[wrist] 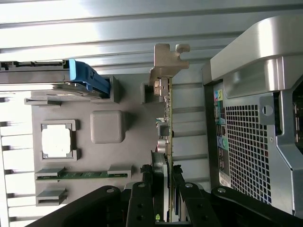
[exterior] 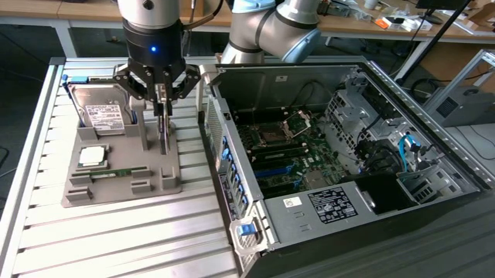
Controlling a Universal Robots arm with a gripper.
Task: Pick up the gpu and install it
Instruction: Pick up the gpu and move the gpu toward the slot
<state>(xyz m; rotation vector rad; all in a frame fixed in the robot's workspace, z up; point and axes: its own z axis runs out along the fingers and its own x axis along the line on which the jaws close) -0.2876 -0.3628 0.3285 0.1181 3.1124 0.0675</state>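
The gpu [exterior: 163, 132] is a thin dark card seen edge-on, standing upright over the right part of the grey holder tray [exterior: 166, 179]. My gripper [exterior: 162, 107] comes straight down from above and is shut on the card's upper edge. In the wrist view the gpu [wrist: 166, 127] runs away from the fingers [wrist: 142, 189], with its silver-tan bracket [wrist: 168, 61] at the far end. Whether its lower edge still touches the tray, I cannot tell.
On the tray lie a silver hard drive [exterior: 104, 116], a CPU [exterior: 93, 155] and a green RAM stick [exterior: 108, 172]. The open computer case [exterior: 332, 150] stands at the exterior view's right, its wall [wrist: 255, 118] close beside the card. Slatted aluminium table [exterior: 116, 231] lies underneath.
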